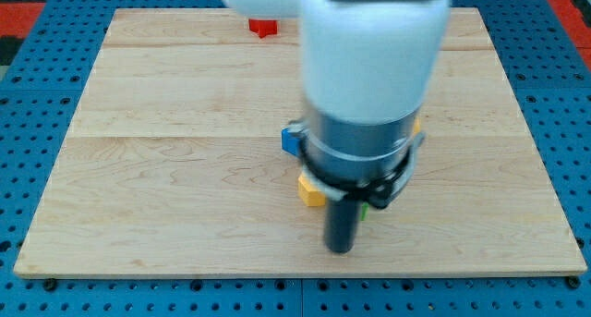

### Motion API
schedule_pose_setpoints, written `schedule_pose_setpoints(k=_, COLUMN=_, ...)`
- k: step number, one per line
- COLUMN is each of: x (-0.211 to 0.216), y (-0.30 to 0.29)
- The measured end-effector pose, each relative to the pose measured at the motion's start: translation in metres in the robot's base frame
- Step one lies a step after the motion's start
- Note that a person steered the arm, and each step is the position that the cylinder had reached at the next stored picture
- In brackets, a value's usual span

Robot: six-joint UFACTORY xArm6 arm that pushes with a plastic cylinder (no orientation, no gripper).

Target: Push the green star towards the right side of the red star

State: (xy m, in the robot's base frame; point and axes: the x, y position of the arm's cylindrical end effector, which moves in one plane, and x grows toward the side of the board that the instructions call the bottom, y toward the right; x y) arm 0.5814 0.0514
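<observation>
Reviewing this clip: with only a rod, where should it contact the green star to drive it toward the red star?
Hard to say: the green star shows only as a sliver behind my tip. The red star lies toward the view's top-left, so contacting the green star's lower side looks best.

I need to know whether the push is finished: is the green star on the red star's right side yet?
Not yet. Only a green sliver shows beside my tip, under the arm near the board's middle; the red block lies far off at the view's top.

My tip [341, 249] sits low on the wooden board [166, 178], just below a yellow block [310, 189]. A blue block [291, 140] peeks out left; a red block [263, 27] waits up top.
</observation>
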Motion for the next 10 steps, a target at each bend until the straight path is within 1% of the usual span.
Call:
schedule_pose_setpoints(k=1, x=-0.039, y=0.015)
schedule_pose_setpoints(k=4, x=-0.151, y=0.019)
schedule_pose_setpoints(k=5, x=-0.184, y=0.006)
schedule_pose_setpoints(k=6, x=-0.205, y=-0.047)
schedule_pose_setpoints(k=7, x=-0.238, y=-0.078)
schedule_pose_setpoints(k=8, x=-0.278, y=-0.077)
schedule_pose_setpoints(k=10, x=-0.291, y=-0.077)
